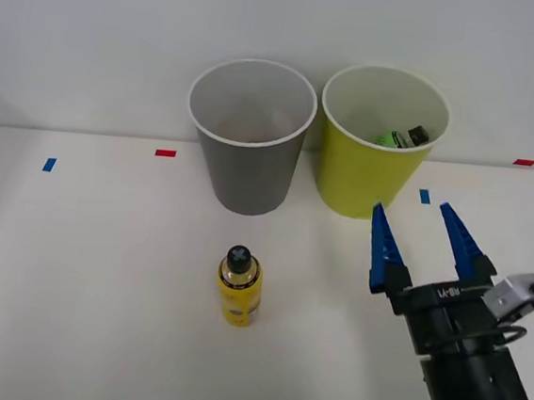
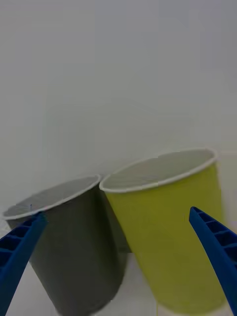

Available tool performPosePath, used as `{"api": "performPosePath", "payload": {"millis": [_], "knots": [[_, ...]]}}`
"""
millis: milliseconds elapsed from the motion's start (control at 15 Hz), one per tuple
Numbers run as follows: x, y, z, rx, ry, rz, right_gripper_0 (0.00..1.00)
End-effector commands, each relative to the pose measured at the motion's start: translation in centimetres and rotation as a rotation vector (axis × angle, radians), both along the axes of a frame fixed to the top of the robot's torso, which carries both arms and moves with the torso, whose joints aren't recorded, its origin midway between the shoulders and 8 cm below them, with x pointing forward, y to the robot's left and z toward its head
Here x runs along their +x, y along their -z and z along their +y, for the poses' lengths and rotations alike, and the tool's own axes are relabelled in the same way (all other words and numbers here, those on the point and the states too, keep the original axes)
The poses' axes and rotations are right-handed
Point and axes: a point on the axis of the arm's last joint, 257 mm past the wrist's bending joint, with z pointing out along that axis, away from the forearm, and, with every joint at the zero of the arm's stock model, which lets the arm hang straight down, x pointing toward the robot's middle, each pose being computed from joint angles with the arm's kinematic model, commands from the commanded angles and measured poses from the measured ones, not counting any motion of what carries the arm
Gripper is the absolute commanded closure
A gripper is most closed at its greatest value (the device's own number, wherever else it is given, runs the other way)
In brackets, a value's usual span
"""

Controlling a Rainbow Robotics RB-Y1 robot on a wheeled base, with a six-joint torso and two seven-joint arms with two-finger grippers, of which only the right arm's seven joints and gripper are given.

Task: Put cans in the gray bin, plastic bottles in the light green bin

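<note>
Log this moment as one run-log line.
right gripper: open, empty, before light green bin | yellow bottle: upright on table, untouched | gray bin: beside green bin

We are seeing a dark gray bin (image 1: 248, 156) with a white rim and pale inside, and a yellow-green bin (image 1: 364, 176) with the same white rim, something green and black lying inside it. Both are showing beyond the open jaws. The fingers (image 1: 382, 249) are showing blue and ribbed on a black gripper (image 1: 419, 243). Off to the jaws' left, the bottle (image 1: 238, 292) is wearing yellow with a black cap. The table (image 1: 80, 277) is looking white, dotted with small red and blue marks.
</note>
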Motion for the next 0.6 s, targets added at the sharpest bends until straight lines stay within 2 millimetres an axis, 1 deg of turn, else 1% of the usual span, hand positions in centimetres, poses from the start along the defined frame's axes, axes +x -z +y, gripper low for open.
{"api": "performPosePath", "payload": {"millis": [67, 133, 267, 600], "knots": [[-4.8, 3.0, -2.8, -0.134, 0.044, 0.013, 0.00], [-5.8, 3.8, -3.5, -0.165, 0.058, 0.027, 0.00], [-7.2, 4.9, -4.3, -0.192, 0.073, 0.054, 0.00], [-10.7, 7.5, -5.2, -0.227, 0.115, 0.125, 0.00]]}}
